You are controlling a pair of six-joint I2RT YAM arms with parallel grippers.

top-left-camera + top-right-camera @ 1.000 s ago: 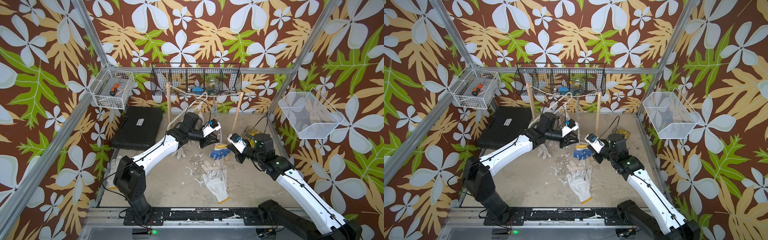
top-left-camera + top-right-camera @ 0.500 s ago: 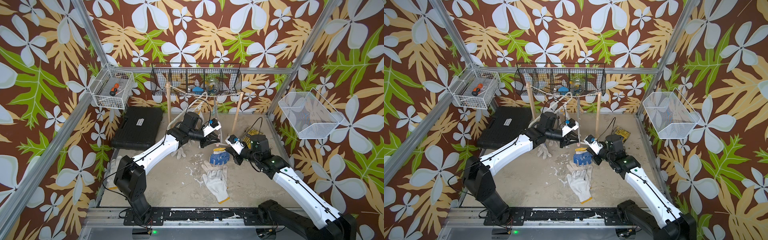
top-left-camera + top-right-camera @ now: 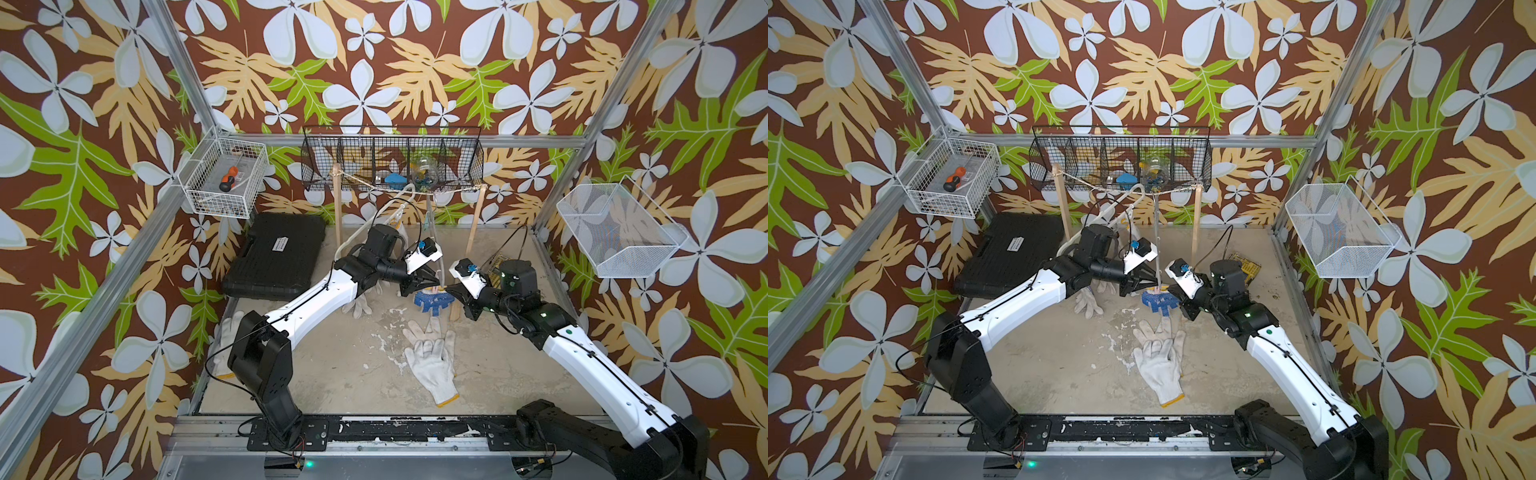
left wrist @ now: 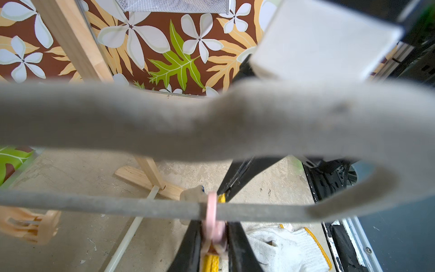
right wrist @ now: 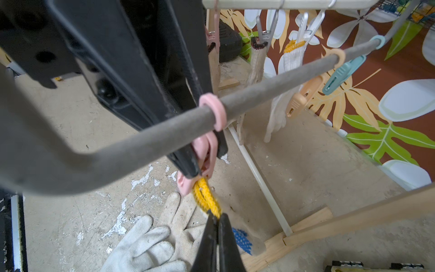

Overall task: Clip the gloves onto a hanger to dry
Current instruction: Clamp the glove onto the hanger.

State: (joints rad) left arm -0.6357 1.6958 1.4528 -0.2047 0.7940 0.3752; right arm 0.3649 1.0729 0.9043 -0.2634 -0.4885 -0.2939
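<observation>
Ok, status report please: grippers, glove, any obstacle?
Left gripper pinches pink clip on hanger bar. Right gripper shut on blue-dotted glove cuff, at clip. No obstacle seen.

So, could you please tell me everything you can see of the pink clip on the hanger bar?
The pink clip is a pale, smooth plastic peg, its ring looped around the hanger's grey padded bar, its body hanging below. The fingers of the left gripper squeeze it from both sides. The yellow cuff of a blue-dotted glove, pinched by the right gripper, meets its mouth; whether the clip bites it, I cannot tell.
</observation>
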